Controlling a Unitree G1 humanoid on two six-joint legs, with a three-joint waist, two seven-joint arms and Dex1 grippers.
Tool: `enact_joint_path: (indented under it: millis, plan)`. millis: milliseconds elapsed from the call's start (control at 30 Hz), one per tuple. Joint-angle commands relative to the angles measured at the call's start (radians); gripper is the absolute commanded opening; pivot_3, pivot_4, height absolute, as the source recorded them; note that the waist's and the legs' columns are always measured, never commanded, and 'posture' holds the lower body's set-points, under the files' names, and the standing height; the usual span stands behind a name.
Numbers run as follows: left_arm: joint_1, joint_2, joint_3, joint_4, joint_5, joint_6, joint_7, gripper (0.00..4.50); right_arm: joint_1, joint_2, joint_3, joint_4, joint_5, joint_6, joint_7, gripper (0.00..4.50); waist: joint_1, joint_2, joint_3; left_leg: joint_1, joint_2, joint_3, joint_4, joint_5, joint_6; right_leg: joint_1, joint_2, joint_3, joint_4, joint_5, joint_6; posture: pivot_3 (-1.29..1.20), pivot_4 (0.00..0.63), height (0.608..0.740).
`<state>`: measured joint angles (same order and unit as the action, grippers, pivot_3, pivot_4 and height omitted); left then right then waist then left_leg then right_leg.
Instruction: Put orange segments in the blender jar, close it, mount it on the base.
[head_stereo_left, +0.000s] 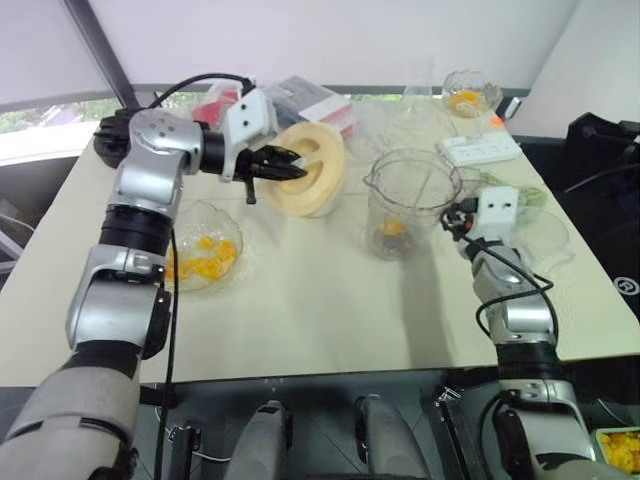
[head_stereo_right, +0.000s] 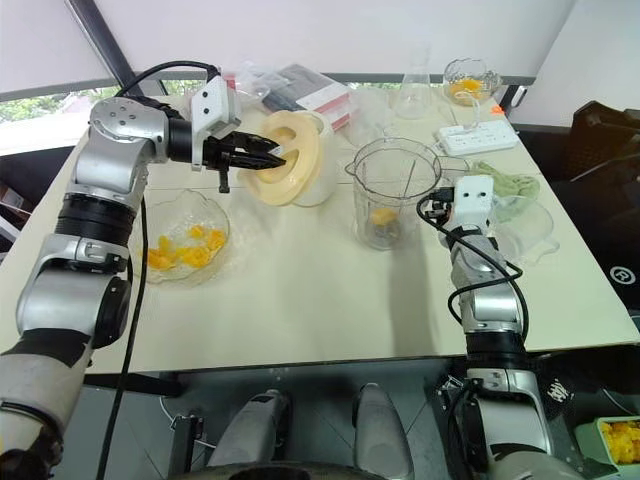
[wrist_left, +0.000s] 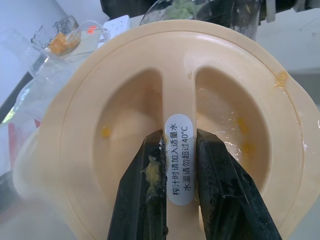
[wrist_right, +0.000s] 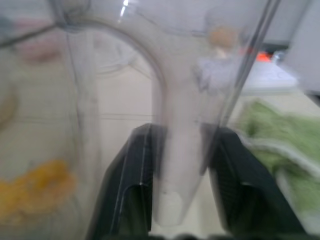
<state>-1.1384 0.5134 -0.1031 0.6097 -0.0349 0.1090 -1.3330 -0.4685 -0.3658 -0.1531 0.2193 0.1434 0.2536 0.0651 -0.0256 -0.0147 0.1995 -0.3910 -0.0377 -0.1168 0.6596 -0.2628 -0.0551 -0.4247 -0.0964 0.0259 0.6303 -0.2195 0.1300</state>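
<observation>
1. The cream lid (wrist_left: 170, 125) carries a white sticker (wrist_left: 179, 159) on its centre ridge, printed in Chinese characters and ending in "40°C".
2. The left gripper (wrist_left: 177, 165) has its fingers (wrist_left: 145, 190) clenched on that ridge, holding the lid tilted on edge above the desk (head_stereo_left: 320, 300), upper centre of the left eye view. Yellow pulp is smeared on one finger.
3. The blender jar (head_stereo_left: 412, 200) stands upright, right of centre, with orange segments (head_stereo_left: 394, 228) at its bottom.
4. In the right wrist view, the right gripper (wrist_right: 180, 165) has its fingers (wrist_right: 132, 185) either side of the jar's handle (wrist_right: 175, 150), close to it; whether they are pressing on it I cannot tell.
5. A shallow glass bowl (head_stereo_left: 205, 245) at the left holds more yellow chunks; another glass dish (head_stereo_left: 468, 95) at upper right also holds some.
6. A white power strip (head_stereo_left: 480, 148) lies near the desk's far right edge, with a green cloth (head_stereo_right: 505, 185) in front of it.
7. The near half of the desk is open.
</observation>
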Motion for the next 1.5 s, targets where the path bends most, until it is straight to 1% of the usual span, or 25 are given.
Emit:
enact_joint_path:
  millis: [33,233,333,467,567,700,833,967,1067,1267,1367,1500]
  plan:
    - [-0.016,0.014,0.012,-0.034,-0.030,0.000,0.000,0.26,0.000,-0.003,-0.024,-0.021,-0.010,-0.009,-0.004,1.60,0.000,0.000,0.000,0.000,0.000,0.000,0.000,0.000,0.000,0.000,0.000,0.000,0.000,0.000,0.000,0.00,0.150,0.740]
    - [-0.072,0.008,0.000,0.021,-0.034,-0.018,-0.050,0.26,0.010,0.013,-0.025,-0.047,-0.002,0.008,-0.004,1.60,-0.006,0.000,0.000,0.000,0.000,0.000,0.000,0.000,0.000,0.000,0.000,0.000,0.000,0.000,0.000,0.00,0.150,0.740]
    - [-0.180,-0.016,-0.016,0.132,-0.035,-0.037,-0.128,0.26,0.018,0.044,-0.023,-0.081,0.009,0.026,-0.011,1.60,-0.009,0.000,0.000,0.000,0.000,0.000,0.000,0.000,0.000,0.000,0.000,0.000,0.000,0.000,0.000,0.00,0.150,0.740]
    - [-0.347,-0.065,-0.034,0.338,-0.016,-0.088,-0.194,0.26,0.035,0.084,-0.006,-0.131,-0.002,0.048,-0.022,1.60,-0.021,0.000,0.000,0.000,0.000,0.000,0.000,0.000,0.000,0.000,0.000,0.000,0.000,0.000,0.000,0.00,0.150,0.740]
    - [-0.448,-0.103,-0.046,0.485,0.020,-0.153,-0.190,0.26,0.047,0.109,0.004,-0.155,-0.011,0.056,-0.030,1.60,-0.030,0.000,0.000,0.001,0.000,0.001,-0.002,0.000,0.000,0.000,0.000,0.000,0.000,0.000,0.000,0.00,0.150,0.740]
    - [-0.520,-0.159,-0.057,0.607,0.070,-0.213,-0.159,0.26,0.059,0.131,0.006,-0.185,-0.018,0.067,-0.040,1.60,-0.044,0.000,0.000,0.002,0.000,0.001,-0.005,0.000,0.000,-0.001,0.000,0.000,0.000,0.000,0.000,0.00,0.150,0.740]
    - [-0.557,-0.232,-0.064,0.672,0.108,-0.232,-0.113,0.26,0.072,0.147,0.014,-0.223,-0.026,0.082,-0.048,1.60,-0.044,0.000,0.000,0.002,0.000,0.000,-0.006,0.000,0.000,-0.001,0.000,0.000,0.000,0.000,0.000,0.00,0.150,0.740]
    - [-0.574,-0.314,-0.081,0.717,0.168,-0.225,-0.010,0.26,0.097,0.163,0.029,-0.280,-0.032,0.104,-0.051,1.60,-0.043,0.000,0.000,0.001,0.000,0.000,-0.007,0.000,0.000,-0.002,0.000,0.000,0.000,-0.001,0.001,0.00,0.150,0.740]
    - [-0.575,-0.350,-0.091,0.733,0.214,-0.229,0.060,0.26,0.110,0.174,0.034,-0.321,-0.028,0.130,-0.049,1.60,-0.045,0.000,0.000,0.002,0.000,0.001,-0.009,0.000,0.000,-0.003,0.000,0.000,0.000,-0.001,0.001,0.00,0.150,0.740]
    - [-0.576,-0.375,-0.107,0.749,0.279,-0.227,0.104,0.26,0.124,0.193,0.031,-0.418,0.025,0.212,-0.013,1.60,-0.044,0.000,0.000,0.002,0.000,0.000,-0.009,0.000,0.000,-0.003,0.000,0.001,0.000,-0.001,0.001,0.00,0.150,0.740]
    - [-0.582,-0.378,-0.101,0.750,0.291,-0.230,0.106,0.26,0.129,0.203,0.029,-0.460,0.070,0.245,0.020,1.60,-0.043,0.000,0.000,0.002,0.000,0.001,-0.009,0.000,0.000,-0.003,0.000,0.001,0.000,-0.001,0.001,0.00,0.150,0.740]
    - [-0.597,-0.372,-0.076,0.747,0.279,-0.232,0.085,0.26,0.141,0.199,0.041,-0.465,0.062,0.251,0.032,1.60,-0.044,0.000,0.000,0.002,0.000,0.001,-0.009,0.000,0.000,-0.003,0.000,0.001,0.000,-0.001,0.001,0.00,0.150,0.740]
